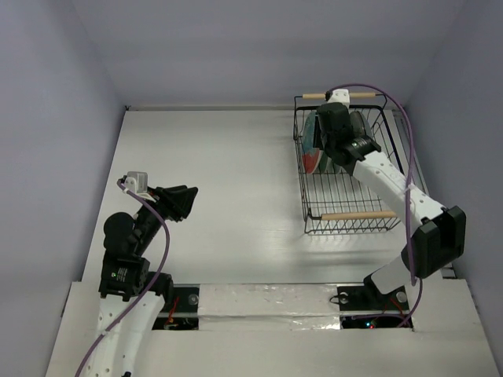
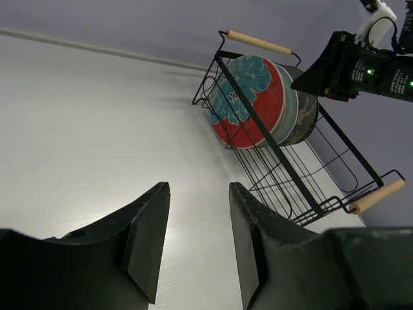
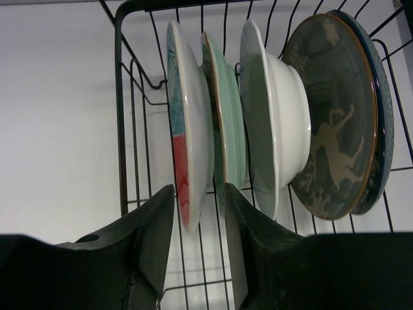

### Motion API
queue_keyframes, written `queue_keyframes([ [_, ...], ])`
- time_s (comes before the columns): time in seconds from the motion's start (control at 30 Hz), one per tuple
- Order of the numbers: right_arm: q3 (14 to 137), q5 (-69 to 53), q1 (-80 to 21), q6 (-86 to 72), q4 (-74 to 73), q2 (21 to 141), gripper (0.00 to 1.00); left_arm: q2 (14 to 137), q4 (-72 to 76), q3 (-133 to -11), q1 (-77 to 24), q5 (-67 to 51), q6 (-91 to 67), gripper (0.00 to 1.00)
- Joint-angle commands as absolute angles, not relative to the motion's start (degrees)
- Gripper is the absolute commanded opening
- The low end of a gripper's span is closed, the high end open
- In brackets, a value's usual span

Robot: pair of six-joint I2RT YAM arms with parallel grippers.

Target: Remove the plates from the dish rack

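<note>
The black wire dish rack [image 1: 303, 196] stands at the back right, with several plates on edge at its far end. In the right wrist view, from left to right, they are a red plate [image 3: 187, 129], a pale green one [image 3: 230, 110], a white one [image 3: 284, 116] and a grey deer plate [image 3: 335, 129]. My right gripper [image 3: 198, 190] is open above the rack. Its fingers are still short of the red plate's near rim. My left gripper [image 1: 181, 201] hovers open and empty over the table at the left, far from the rack [image 2: 271, 139].
The rack has wooden rod handles at its far end [image 1: 316, 96] and near end [image 1: 357, 214]. A dark blue rim [image 3: 384, 123] shows behind the deer plate. Grey walls close in the white table [image 1: 228, 173] on three sides.
</note>
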State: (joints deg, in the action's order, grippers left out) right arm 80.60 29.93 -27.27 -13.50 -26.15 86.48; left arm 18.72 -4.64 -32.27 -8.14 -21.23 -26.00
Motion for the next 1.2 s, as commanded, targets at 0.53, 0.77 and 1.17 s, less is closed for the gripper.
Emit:
queue_keyframes([
  [0.53, 88.86, 34.80, -25.49, -10.72, -23.55, 97.64, 0.40, 18.19, -2.64, -33.13, -7.91, -22.24, -25.84, 0.40],
  [0.77, 88.24, 38.93, -25.49, -10.28, -21.10, 98.62, 0.35, 17.93, -2.64, -33.05, -7.91, -22.24, -25.84, 0.40],
  [1.17, 90.00, 40.17, -25.49, -9.14, -22.06, 98.09, 0.00, 17.14, -2.99, -33.22, -7.91, -21.53, -25.93, 0.40],
])
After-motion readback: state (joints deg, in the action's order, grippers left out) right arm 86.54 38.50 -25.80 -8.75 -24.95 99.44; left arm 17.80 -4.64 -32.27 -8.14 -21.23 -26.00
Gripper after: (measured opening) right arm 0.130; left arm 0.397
